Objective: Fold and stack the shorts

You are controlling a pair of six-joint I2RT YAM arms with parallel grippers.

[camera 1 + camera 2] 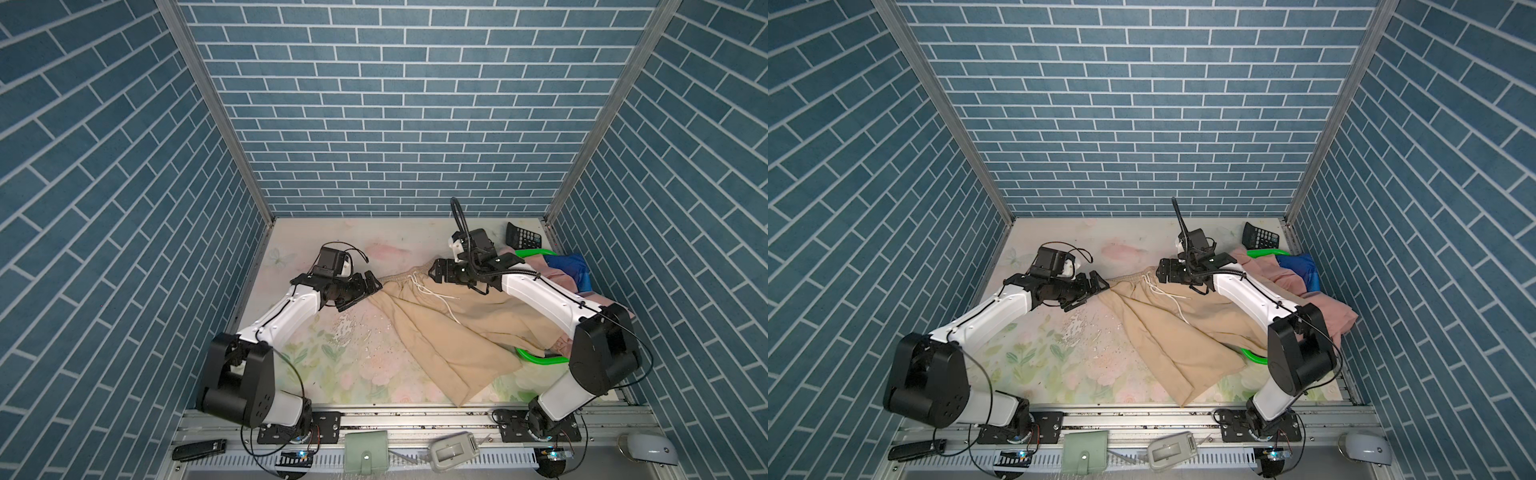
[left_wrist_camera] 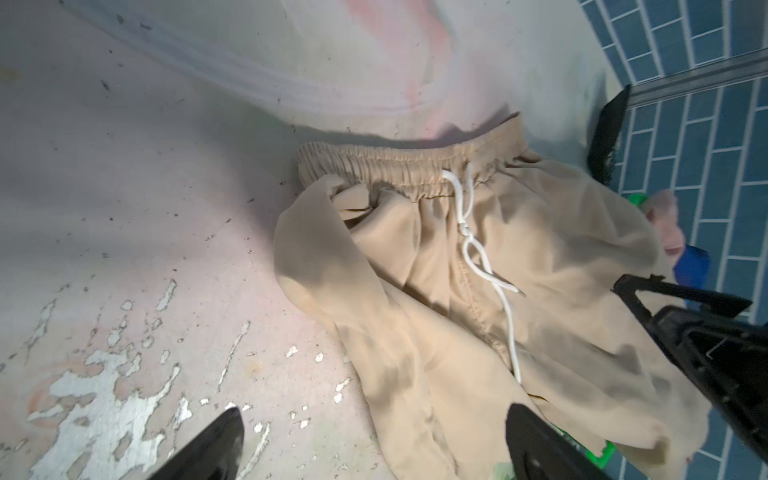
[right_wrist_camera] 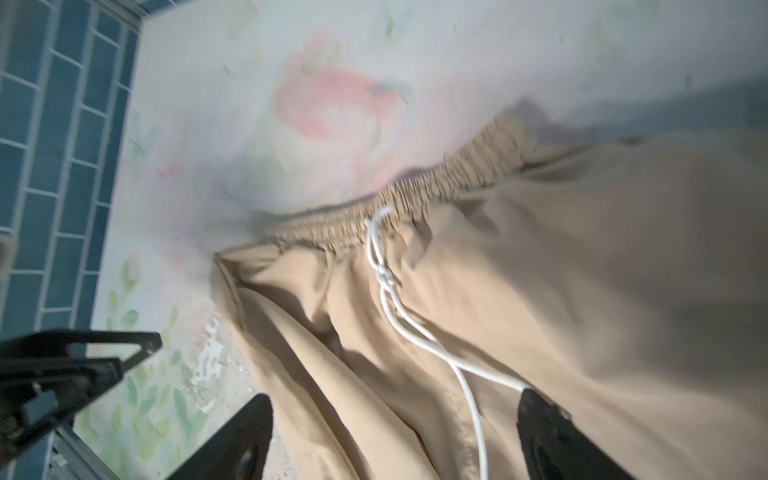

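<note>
The left pincer [image 1: 368, 293] and right pincer [image 1: 433, 273] both stand spread, holding nothing, at the 9 and 3 o'clock ends of the waistband [image 1: 405, 279]. The beige shorts [image 1: 449, 332] lie rumpled mid-table [image 1: 332, 361], their legs trailing toward 5 o'clock over the green basket [image 1: 536, 359]. Laying flat seems to be the step in hand; next, I judge, the legs need smoothing before any fold.

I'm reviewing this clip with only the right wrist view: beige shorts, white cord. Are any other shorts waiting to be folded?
Observer: Yes, pink shorts sit in a green basket at the right edge of the table.
Operator: Is the beige pair clear of it?
Observer: No, the beige shorts drape over the basket's near rim.
Operator: And the other arm?
Observer: The left end effector is open at the waistband's left end, holding nothing.
</note>
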